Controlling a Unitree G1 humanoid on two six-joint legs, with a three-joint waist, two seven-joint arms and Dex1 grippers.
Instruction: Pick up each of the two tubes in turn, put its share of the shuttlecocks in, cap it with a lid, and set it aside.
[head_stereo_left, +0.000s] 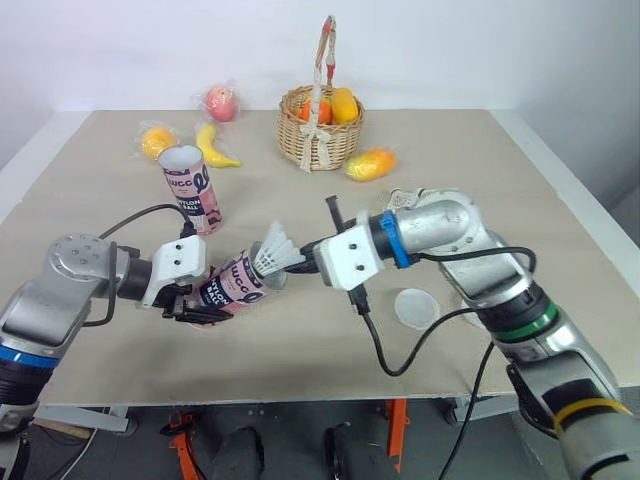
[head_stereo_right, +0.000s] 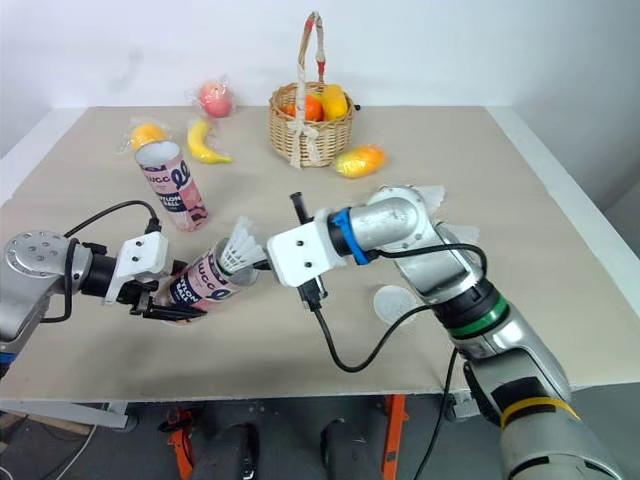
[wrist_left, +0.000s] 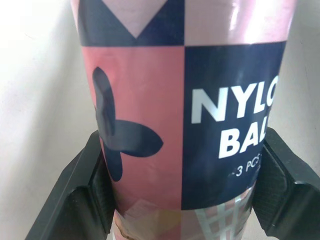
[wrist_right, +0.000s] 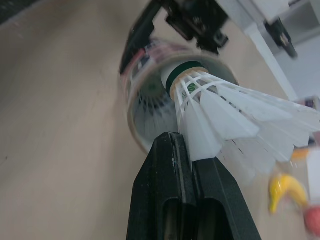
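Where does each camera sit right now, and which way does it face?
Left eye view: on the head, looking forward and down over the table; both arms show, left gripper clamping the tube, right gripper pinching the shuttlecock at its mouth.
Right eye view: beside it, same scene, same arms.
Left wrist view: along its own fingers, facing the tube's label.
Right wrist view: along its own fingers, facing the tube's open mouth.
Shared: all four views show the tube.
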